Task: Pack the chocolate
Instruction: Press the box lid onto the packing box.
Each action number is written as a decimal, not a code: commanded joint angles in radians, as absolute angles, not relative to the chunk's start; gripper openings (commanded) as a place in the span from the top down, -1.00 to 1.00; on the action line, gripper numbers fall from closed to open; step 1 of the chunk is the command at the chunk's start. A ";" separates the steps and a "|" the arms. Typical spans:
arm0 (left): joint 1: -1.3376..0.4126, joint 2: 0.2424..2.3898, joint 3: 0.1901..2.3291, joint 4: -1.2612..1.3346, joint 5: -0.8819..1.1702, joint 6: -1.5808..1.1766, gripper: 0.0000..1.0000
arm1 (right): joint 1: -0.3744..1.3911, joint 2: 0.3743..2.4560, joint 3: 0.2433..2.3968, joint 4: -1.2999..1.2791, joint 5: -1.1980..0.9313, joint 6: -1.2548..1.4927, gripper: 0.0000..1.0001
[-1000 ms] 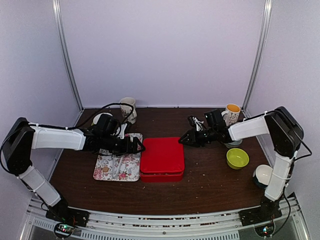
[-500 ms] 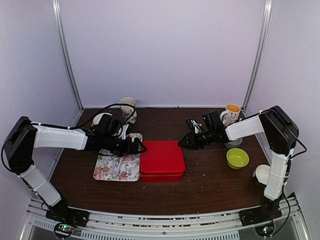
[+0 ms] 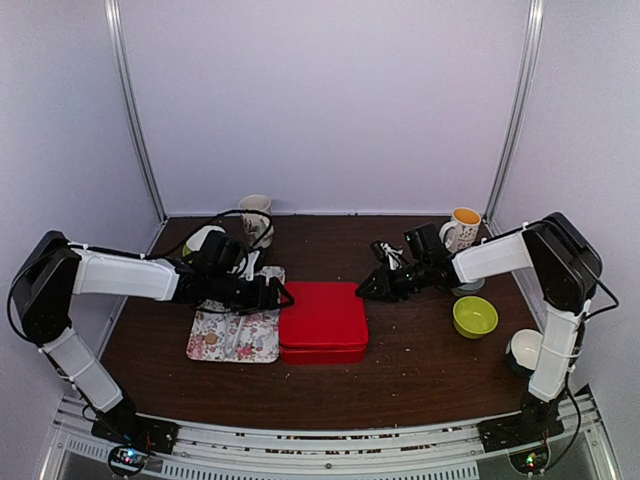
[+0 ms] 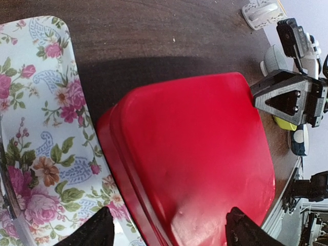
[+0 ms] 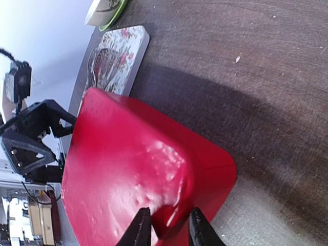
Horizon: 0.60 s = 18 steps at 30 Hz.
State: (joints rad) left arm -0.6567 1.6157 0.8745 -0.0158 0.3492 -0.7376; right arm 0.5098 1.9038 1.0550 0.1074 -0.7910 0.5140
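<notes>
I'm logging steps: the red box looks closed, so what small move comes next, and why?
Probably firm the right end effector onto the lid corner of the red box and lift slightly. The box is shut and its corner sits between those narrowly spaced fingers, though contact is unclear. The left end effector hangs open over the opposite side.

The right gripper (image 3: pixel 364 288) has slid a little nearer, coming onto the far right corner of the red box (image 3: pixel 323 318). The box's far edge now sits slightly nearer than a second ago. The left gripper (image 3: pixel 273 296) has edged a touch nearer at the box's left side.
</notes>
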 commanded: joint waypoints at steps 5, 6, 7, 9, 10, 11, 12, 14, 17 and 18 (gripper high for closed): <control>-0.673 1.635 0.884 0.034 0.364 -0.759 -0.51 | 0.535 1.842 1.025 0.042 -0.779 0.459 0.42; -0.675 1.636 0.884 0.034 0.364 -0.759 -0.51 | 0.536 1.840 1.028 0.034 -0.779 0.453 0.42; -0.676 1.637 0.884 0.034 0.364 -0.760 -0.50 | 0.540 1.838 1.030 0.026 -0.778 0.447 0.41; -0.676 1.638 0.881 0.034 0.364 -0.765 -0.48 | 0.547 1.835 1.035 0.010 -0.776 0.437 0.41; -0.678 1.639 0.878 0.034 0.363 -0.767 -0.47 | 0.551 1.831 1.037 0.002 -0.773 0.433 0.40; -0.678 1.640 0.876 0.033 0.362 -0.771 -0.45 | 0.554 1.829 1.037 -0.007 -0.772 0.428 0.39; -0.679 1.640 0.875 0.033 0.362 -0.773 -0.44 | 0.559 1.825 1.038 -0.013 -0.770 0.423 0.36; -0.680 1.637 0.867 0.036 0.360 -0.784 -0.42 | 0.568 1.817 1.040 -0.030 -0.767 0.415 0.31; -0.683 1.632 0.858 0.031 0.350 -0.790 -0.42 | 0.576 1.808 1.037 -0.047 -0.761 0.408 0.19; -0.684 1.633 0.856 0.026 0.345 -0.792 -0.42 | 0.578 1.805 1.032 -0.046 -0.761 0.408 0.16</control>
